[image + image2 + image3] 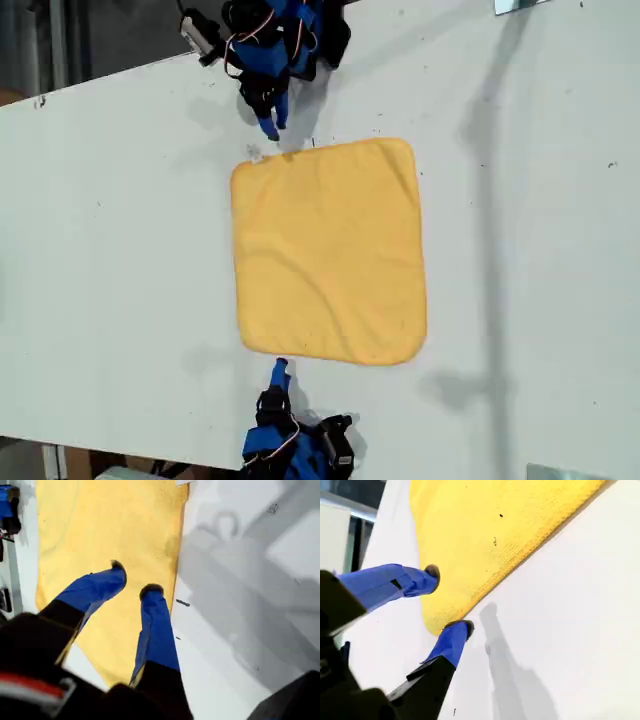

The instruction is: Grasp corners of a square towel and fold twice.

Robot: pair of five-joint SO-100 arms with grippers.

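White table [120, 250], yellow towel [328, 250] spread flat, grippers apart

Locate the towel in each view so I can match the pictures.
Exterior view: the towel lies flat mid-table, between the two arms.
First wrist view: the towel spreads beneath and beyond my first gripper, which is open.
Second wrist view: one rounded corner sits at the tips of my open second gripper.
Shared landmark: the white table around the cloth.
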